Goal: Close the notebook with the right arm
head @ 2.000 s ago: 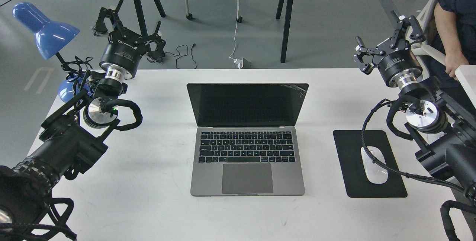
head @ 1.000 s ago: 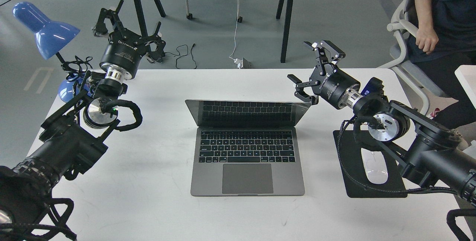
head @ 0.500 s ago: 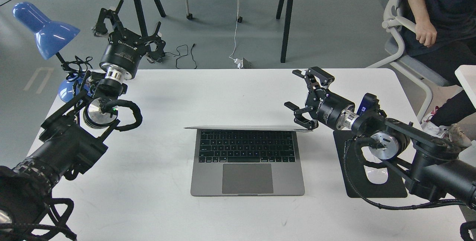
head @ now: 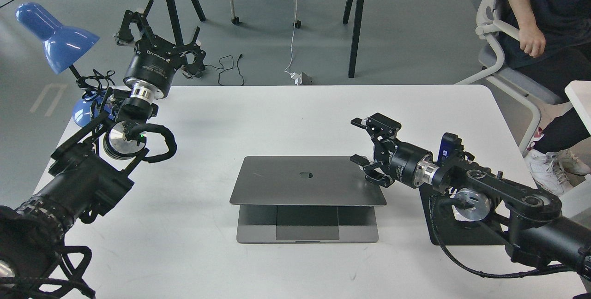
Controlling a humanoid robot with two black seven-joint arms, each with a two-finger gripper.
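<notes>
The notebook [head: 304,183] is a slim grey laptop in the middle of the white table [head: 286,114]. Its lid, with a dark apple logo, is tilted about halfway down over the keyboard. The trackpad and front edge still show below the lid. My right gripper [head: 367,144] is open, and its lower finger [head: 369,170] rests against the lid's right rear corner. The right arm comes in from the lower right. My left gripper [head: 152,26] is open and empty, raised past the table's far left edge.
A black mouse pad [head: 461,234] lies right of the notebook, mostly covered by my right arm. A blue desk lamp [head: 55,36] stands at the far left. A seated person [head: 545,17] is at the far right. Black table legs stand behind.
My right gripper has moved down and toward me, pushing the lid from upright to about halfway down over the keyboard. The left arm has not moved.
</notes>
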